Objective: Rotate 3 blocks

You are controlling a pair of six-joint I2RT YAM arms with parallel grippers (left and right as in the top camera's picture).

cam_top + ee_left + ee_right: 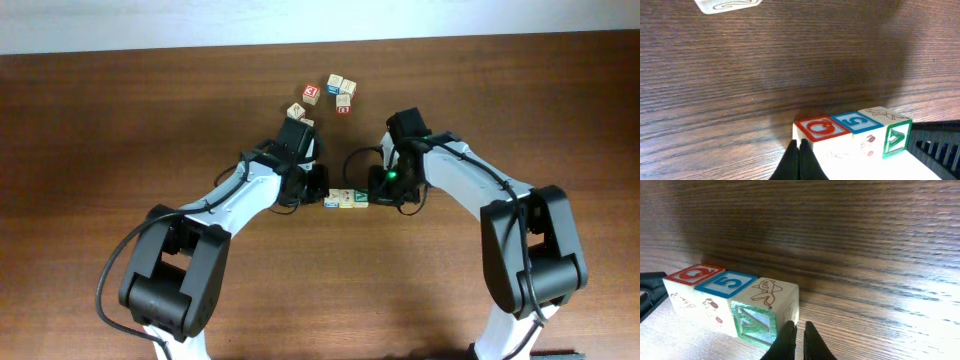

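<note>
**Where the blocks (347, 199) ended, closed jaws stood**

Though none of them was held, the blocks lay end to end, touching, in one short row at the middle of the counter (120, 130), squarely between the left arm (250, 190) and the right arm (450, 170). From the left wrist they read, in order, a red-Q block (820, 130), a blue-5 block (859, 121) and a green-V block (896, 136), with the V on its top face.

The left jaws were pressed together into one blunt tip at the Q end of the row, seemingly touching its lower corner. The right jaws were all but together (a sliver of daylight between them, nothing in it) just beside the V end.

That pairing looked deliberate. Closed jaws make a narrow pusher, and one at each end of the row would suit nudging the cubes round or steadying them rather than lifting them. Whether any turn was finished could not be told.

Toward the counter's far edge, well apart from the row, a loose cluster of spare cubes (335, 93) sat clear of both arms.
</note>
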